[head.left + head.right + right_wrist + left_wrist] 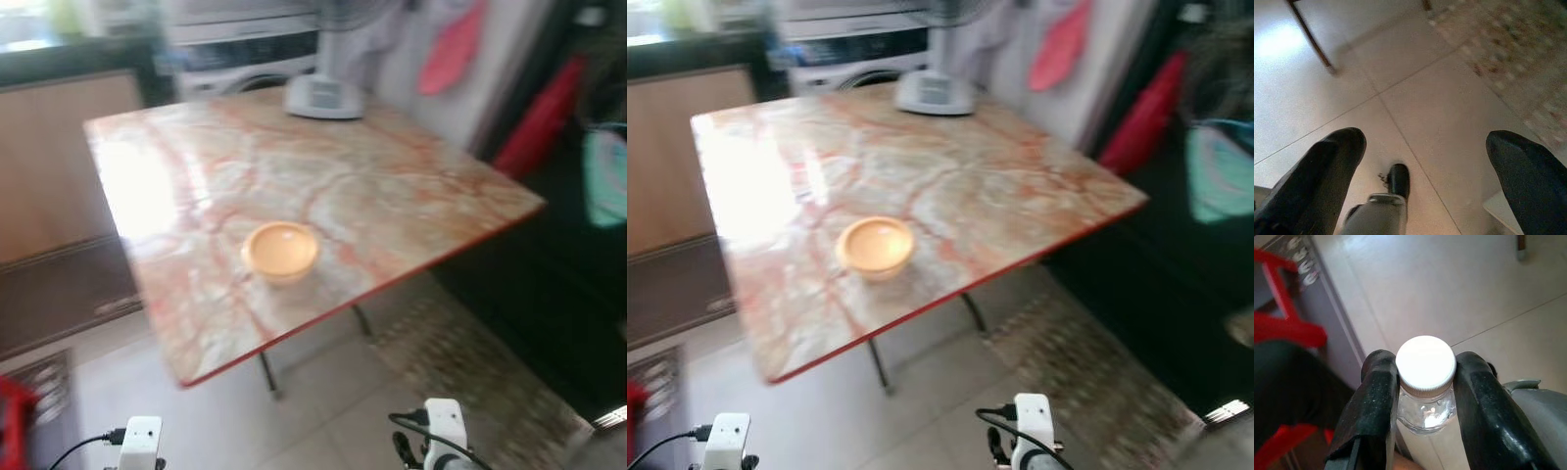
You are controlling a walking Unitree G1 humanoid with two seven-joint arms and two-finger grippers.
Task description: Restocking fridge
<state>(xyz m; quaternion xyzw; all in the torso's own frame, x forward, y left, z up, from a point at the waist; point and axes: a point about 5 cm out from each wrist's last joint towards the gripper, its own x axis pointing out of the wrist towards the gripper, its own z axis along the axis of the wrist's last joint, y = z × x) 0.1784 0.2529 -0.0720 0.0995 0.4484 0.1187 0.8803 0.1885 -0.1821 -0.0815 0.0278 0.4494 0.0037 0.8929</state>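
In the left wrist view my left gripper (1426, 377) is shut on a clear plastic bottle (1426, 409) with a white cap (1426, 361), its black fingers (1376, 396) pressed against the neck, above the tiled floor. My right gripper (1425, 152) is open and holds nothing, pointing down at the floor. Both wrists (139, 443) (446, 426) hang low at the front of the eye views. A small orange bowl (280, 251) sits on the marble-patterned table (392, 186) near its front edge.
A white appliance base (323, 96) stands at the table's far side. A dark cabinet or fridge front (568, 274) fills the right, with red and teal cloths hanging. A patterned mat (460, 362) lies by it. A red frame (1288, 328) stands at my left.
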